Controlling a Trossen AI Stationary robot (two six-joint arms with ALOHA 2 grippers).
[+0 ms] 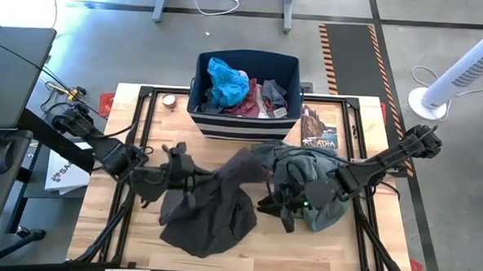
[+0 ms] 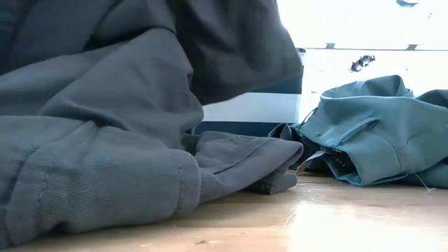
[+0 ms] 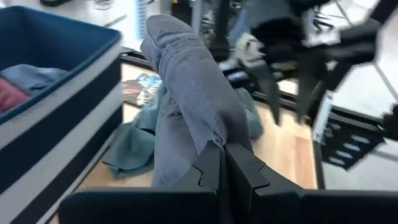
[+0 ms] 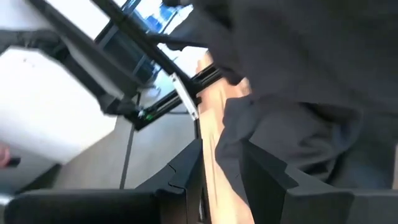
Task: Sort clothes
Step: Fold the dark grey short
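Dark grey-brown trousers (image 1: 214,204) lie bunched on the table's middle and fill the left of the low view (image 2: 105,140). My left gripper (image 1: 192,181) is shut on their left side. A grey-green shirt (image 1: 305,175) lies crumpled to their right, and shows in the low view (image 2: 378,133). My right gripper (image 1: 277,209) is open over the shirt's near left edge, beside the trousers. Dark cloth (image 4: 273,130) shows just beyond its fingers. Bright blue (image 1: 226,82), maroon and grey pieces lie in the navy striped bin (image 1: 242,123). My left gripper pinches a bunched fold of the trousers (image 3: 208,134) between its two shut fingers (image 3: 239,174), coming level from the table's left. The cloth rises in a ridge beyond the fingers and the rest lies on the table. My right gripper: I cannot tell whether its open fingers touch the dark cloth.
The bin stands at the table's far middle. A picture card or book (image 1: 319,132) lies to its right and a small roll (image 1: 169,101) to its left. A black metal frame (image 1: 145,107) runs around the tabletop. Bare wood (image 2: 350,217) shows at the near edge.
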